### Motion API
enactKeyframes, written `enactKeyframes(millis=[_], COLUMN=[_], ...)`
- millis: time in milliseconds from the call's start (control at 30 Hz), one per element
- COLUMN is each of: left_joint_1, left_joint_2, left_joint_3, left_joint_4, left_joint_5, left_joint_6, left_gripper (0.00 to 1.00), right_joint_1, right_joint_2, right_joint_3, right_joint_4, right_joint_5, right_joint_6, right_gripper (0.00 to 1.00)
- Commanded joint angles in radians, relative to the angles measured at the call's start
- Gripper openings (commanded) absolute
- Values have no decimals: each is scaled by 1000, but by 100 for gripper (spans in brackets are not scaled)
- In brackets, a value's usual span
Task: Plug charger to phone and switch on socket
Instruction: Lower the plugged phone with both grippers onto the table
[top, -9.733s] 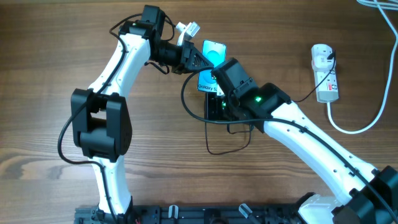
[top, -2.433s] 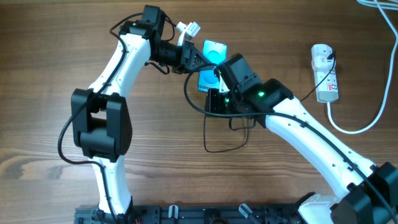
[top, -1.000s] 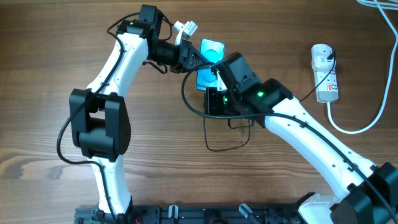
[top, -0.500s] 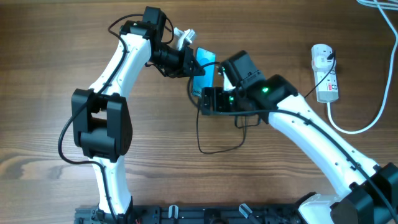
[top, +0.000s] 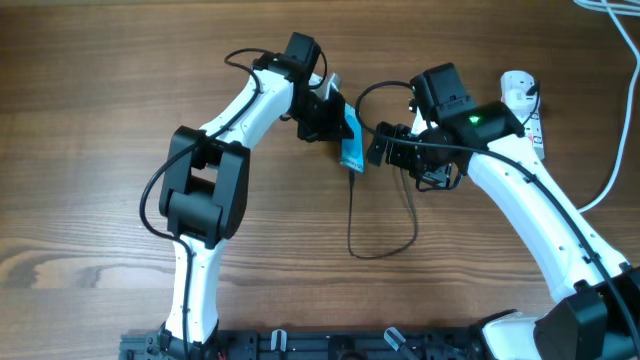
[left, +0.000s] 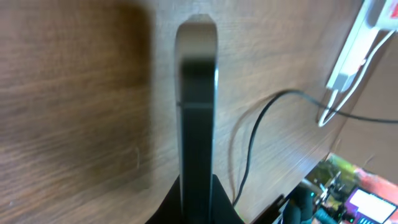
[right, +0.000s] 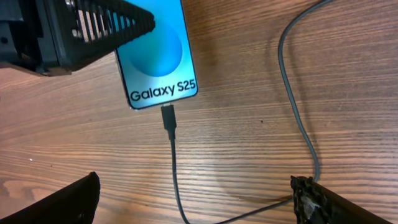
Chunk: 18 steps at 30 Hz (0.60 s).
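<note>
Overhead: R arm (top: 560, 220) partly hides socket (top: 515, 82); white cable (top: 600, 10) nearby.

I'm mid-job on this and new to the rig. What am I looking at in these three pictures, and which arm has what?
Two white robot arms stand at a wooden table, each ending in a two-finger gripper. One picture looks down from above; the other two come from cameras on the wrists. The left gripper is shut on the phone. The charger, a thin black cable, loops over the table; its plug meets the phone's bottom edge, seemingly seated. The right gripper is open and empty. The socket, a white power strip, lies on the right side, partly hidden.
</note>
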<state>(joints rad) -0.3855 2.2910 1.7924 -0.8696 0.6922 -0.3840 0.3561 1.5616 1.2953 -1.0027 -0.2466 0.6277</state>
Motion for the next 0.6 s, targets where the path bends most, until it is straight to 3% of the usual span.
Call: enactKeyframes(millis=[0, 567], left_joint_1=[2, -43], left_joint_2=[-1, 0], left_joint_3=[6, 6], left_joint_4=[17, -4], left_joint_5=[-4, -107], left_joint_6=[-43, -13], left_gripper=[4, 8], right_joint_1=[-3, -3], right_joint_2=[6, 6], right_joint_3=[13, 2], right_joint_4=[28, 74], right_joint_5=[-8, -9], right_joint_6=[4, 3], right_gripper=[100, 100])
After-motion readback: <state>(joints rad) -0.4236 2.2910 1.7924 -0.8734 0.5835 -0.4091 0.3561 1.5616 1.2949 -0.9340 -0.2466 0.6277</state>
